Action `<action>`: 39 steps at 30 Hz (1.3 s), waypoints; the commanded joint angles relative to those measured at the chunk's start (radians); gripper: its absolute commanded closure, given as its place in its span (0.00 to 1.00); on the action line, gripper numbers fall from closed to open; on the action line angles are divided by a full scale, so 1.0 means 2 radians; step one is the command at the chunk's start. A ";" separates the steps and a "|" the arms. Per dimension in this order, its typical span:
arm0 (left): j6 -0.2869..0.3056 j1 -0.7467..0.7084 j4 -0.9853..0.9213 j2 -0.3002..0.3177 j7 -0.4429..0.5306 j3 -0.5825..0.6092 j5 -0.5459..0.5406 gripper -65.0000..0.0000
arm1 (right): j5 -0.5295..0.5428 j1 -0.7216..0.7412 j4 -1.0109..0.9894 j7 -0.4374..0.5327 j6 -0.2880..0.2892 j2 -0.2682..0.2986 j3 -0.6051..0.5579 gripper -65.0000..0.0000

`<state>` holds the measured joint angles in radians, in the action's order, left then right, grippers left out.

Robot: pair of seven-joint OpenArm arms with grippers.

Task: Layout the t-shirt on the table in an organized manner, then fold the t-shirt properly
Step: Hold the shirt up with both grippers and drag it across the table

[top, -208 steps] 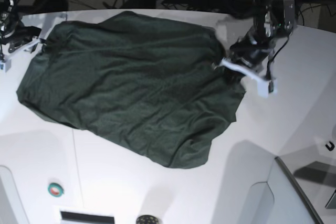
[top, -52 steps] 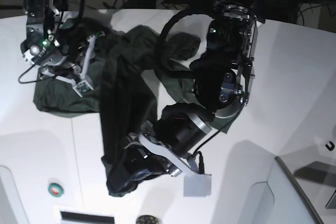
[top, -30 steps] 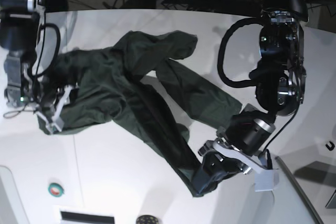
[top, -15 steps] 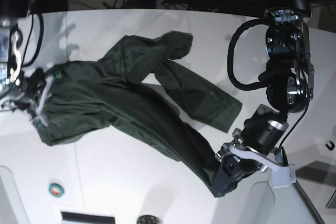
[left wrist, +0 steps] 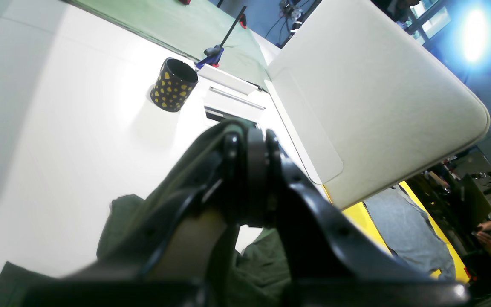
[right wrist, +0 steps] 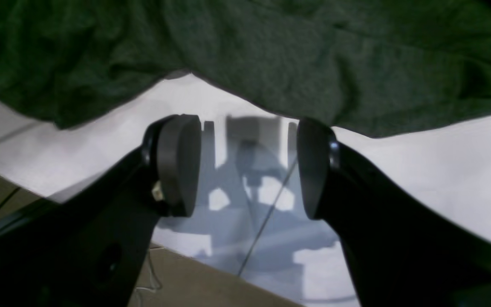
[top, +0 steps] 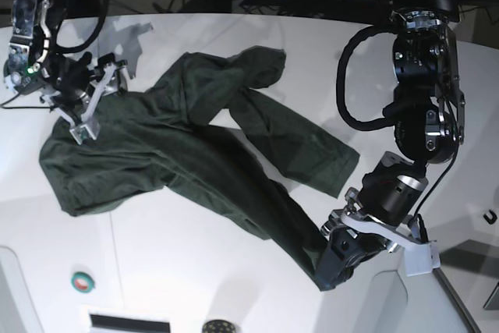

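The t-shirt [top: 195, 146] lies on the white bench [top: 195, 271], all twisted and wrinkly — not flat at all. Its long way runs from about 10 o'clock down to about 4 o'clock in the base view. The wide, bunched part sits at the 9 o'clock side. One thin, stretched end points down toward 4 o'clock. A second flap spreads out toward 3 o'clock, and a small lump of cloth sits near 12 o'clock.

The left claw [top: 343, 259] is at the 4 o'clock end. It is closed tight on the thin end of the shirt. In the left wrist view the green cloth [left wrist: 262, 264] hangs right by its dark fingers [left wrist: 249, 170].

The right claw [top: 86, 111] is at the 10 o'clock side, just over the wide part. In the right wrist view its two pads [right wrist: 177, 164] stand apart with only bench between them — it holds nothing. The shirt's edge [right wrist: 271, 64] lies just past the pads.

A black cup with yellow spots [left wrist: 174, 84] stands on the bench in the left wrist view. I cannot tell what is in it.
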<state>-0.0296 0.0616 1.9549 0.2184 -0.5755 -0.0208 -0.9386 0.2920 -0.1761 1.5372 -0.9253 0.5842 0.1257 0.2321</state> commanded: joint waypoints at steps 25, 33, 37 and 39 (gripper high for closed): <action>0.003 -0.024 0.007 0.024 0.013 -0.046 0.056 1.00 | 0.008 0.052 -0.136 0.073 -0.003 -0.041 0.112 0.47; 0.003 -0.033 0.007 0.023 0.013 -0.050 0.056 1.00 | 0.008 0.053 -0.146 0.077 -0.002 -0.041 0.112 0.72; 0.003 -0.033 0.007 0.023 0.013 -0.050 0.056 1.00 | 0.008 0.030 -0.097 0.074 -0.002 -0.040 0.114 0.99; 0.003 -0.033 0.008 0.023 0.013 -0.048 0.056 1.00 | 0.008 0.016 -0.057 0.055 -0.002 -0.039 0.114 0.97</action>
<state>-0.0292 -0.0196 1.9526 0.2562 -0.5797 -0.1127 -0.8177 0.2844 -0.1638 1.4040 -0.8474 0.5797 0.0322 0.4572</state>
